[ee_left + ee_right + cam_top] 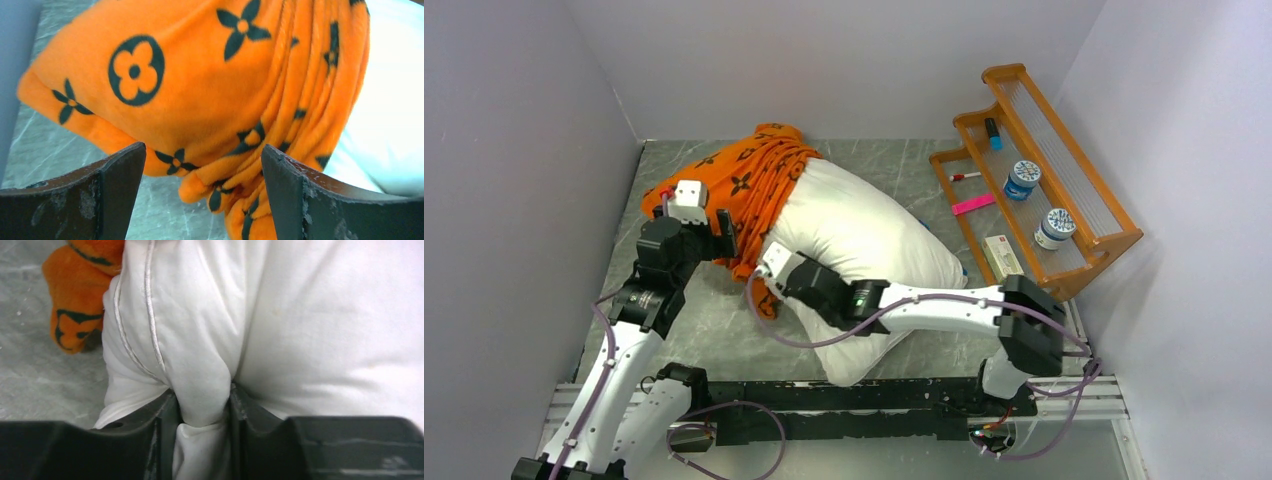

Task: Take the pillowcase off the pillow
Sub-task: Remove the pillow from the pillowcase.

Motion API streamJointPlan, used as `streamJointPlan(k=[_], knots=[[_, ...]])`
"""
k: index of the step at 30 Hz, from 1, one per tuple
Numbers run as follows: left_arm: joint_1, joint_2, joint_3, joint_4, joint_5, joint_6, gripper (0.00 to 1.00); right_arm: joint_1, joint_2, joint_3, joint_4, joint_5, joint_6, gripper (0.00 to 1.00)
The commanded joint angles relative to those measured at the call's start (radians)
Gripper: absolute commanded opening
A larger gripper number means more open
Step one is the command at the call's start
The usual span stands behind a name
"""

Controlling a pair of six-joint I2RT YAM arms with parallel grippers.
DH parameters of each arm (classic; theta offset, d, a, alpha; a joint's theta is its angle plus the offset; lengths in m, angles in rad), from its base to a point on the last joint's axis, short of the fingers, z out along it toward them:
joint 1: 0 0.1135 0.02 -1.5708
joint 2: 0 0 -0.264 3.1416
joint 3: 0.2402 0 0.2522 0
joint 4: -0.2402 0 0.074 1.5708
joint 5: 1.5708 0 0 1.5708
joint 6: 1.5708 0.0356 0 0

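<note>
Pillowcase [749, 180] first: you have it bunched in thick folds over the far left end of the pillow [864, 240], orange with dark flower and circle prints, and one loose tail of it hangs down onto the grey table [924, 170] at the pillow's left side. Most of the pillow is bare and white, lying at a slant from the far left corner toward the middle of the near edge. Your right gripper [205, 400] is clamped on a pinched-up fold of the white pillow cover, just beside its piped seam; in the right wrist view the cloth is squeezed narrow between the two dark fingers [165, 425] and bulges above them. That arm reaches across the near part of the pillow from the right. Your left gripper [202, 160] stands wide apart with nothing gripped; in the left wrist view the bunched orange folds sit just beyond the gap between its fingers, and you cannot tell from here whether either fingertip touches the cloth. A wooden rack [1084, 215] stands at the right of the table, only a narrow gap from the pillow, with two small jars on it.
</note>
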Motion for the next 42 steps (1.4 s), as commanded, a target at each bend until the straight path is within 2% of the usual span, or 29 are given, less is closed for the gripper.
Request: streamJointPlan(k=[1, 4, 6, 15, 19, 22, 25, 28, 33, 42], knots=[[-0.010, 0.002, -0.018, 0.061, 0.166, 0.020, 0.89, -0.114, -0.075, -0.105, -0.096, 0.030, 0.046, 0.26], [-0.014, 0.003, -0.039, 0.083, 0.254, 0.029, 0.89, -0.143, -0.109, -0.120, -0.104, 0.014, 0.049, 0.12], [-0.016, 0.002, -0.047, 0.088, 0.294, 0.033, 0.89, -0.159, -0.133, -0.129, -0.106, 0.009, 0.052, 0.00], [-0.024, 0.037, -0.061, 0.133, 0.534, 0.043, 0.87, -0.224, -0.277, -0.158, -0.089, -0.118, 0.062, 0.00], [-0.026, 0.096, -0.050, 0.140, 0.636, 0.028, 0.83, -0.229, -0.316, -0.149, -0.118, -0.156, 0.062, 0.00], [-0.032, 0.169, -0.023, 0.095, 0.651, 0.038, 0.77, -0.230, -0.356, -0.161, -0.110, -0.176, 0.062, 0.00], [-0.058, 0.224, 0.006, 0.045, 0.605, 0.051, 0.70, -0.235, -0.397, -0.175, -0.106, -0.196, 0.065, 0.00], [-0.075, 0.235, 0.025, 0.018, 0.492, 0.054, 0.55, -0.241, -0.434, -0.185, -0.116, -0.202, 0.067, 0.00], [-0.075, 0.243, 0.068, -0.038, 0.253, 0.077, 0.07, -0.266, -0.509, -0.205, -0.151, -0.234, 0.078, 0.00], [-0.071, 0.236, 0.151, -0.026, -0.145, 0.106, 0.05, -0.309, -0.654, -0.232, -0.215, -0.237, 0.092, 0.00]])
